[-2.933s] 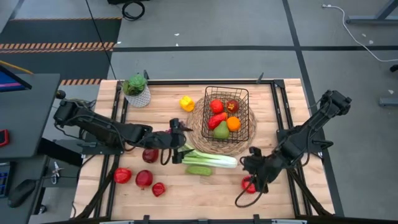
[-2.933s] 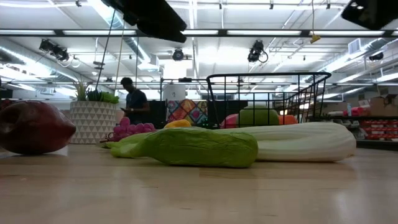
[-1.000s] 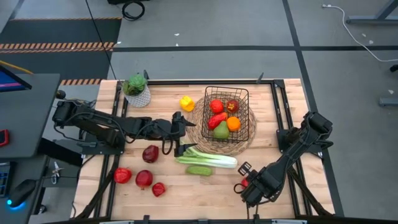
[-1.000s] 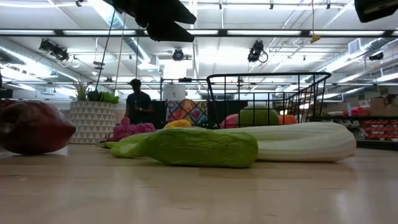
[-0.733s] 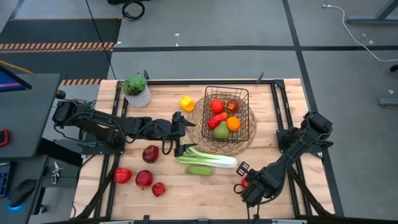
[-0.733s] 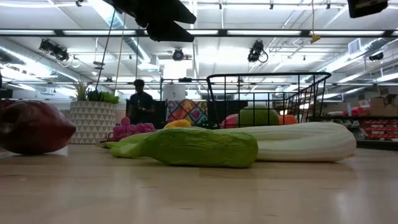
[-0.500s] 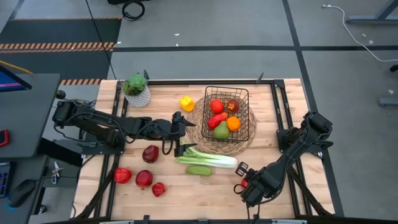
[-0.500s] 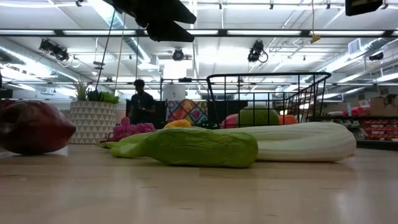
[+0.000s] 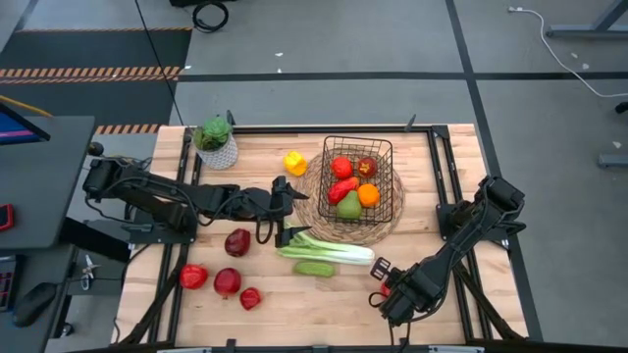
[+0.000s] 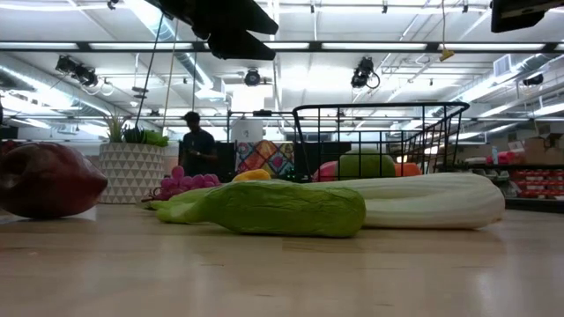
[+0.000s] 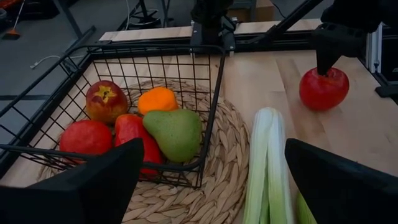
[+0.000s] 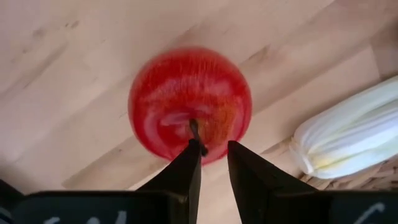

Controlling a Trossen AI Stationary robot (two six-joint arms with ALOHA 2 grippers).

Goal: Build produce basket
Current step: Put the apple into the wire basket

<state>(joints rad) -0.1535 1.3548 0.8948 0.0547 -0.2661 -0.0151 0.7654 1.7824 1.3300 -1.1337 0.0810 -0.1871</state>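
Note:
The black wire basket [image 9: 327, 173] stands on a round straw mat [image 9: 310, 212] and holds red fruit, an orange and a green pear [image 11: 176, 132]. A red apple [image 12: 189, 102] sits on the table near the front right. My right gripper [image 12: 214, 154] points down at its top, its fingers a narrow gap apart. My left gripper [image 11: 211, 186] hovers wide open at the mat's left edge, facing the basket. A pale leek [image 9: 336, 252] and a green cucumber [image 9: 314, 268] lie in front of the mat. My right gripper comes at the apple's top from above, pointing down. One fingertip [image 12: 195, 151] lies against the free end of the stem [image 12: 193, 129], which is between the fingers. Whether the tips press on the skin I cannot tell. The apple sits upright on the table.
Several red fruits [image 9: 227, 282] lie at the front left, with a dark red one [image 9: 236, 242] under the left arm. A yellow pepper [image 9: 293, 162] and a potted plant [image 9: 216, 140] stand at the far left. Purple grapes [image 10: 185, 183] lie behind the cucumber. A person stands in the room beyond.
My right gripper has turned a good way round and moved down over the red apple. The apple stays on the table.

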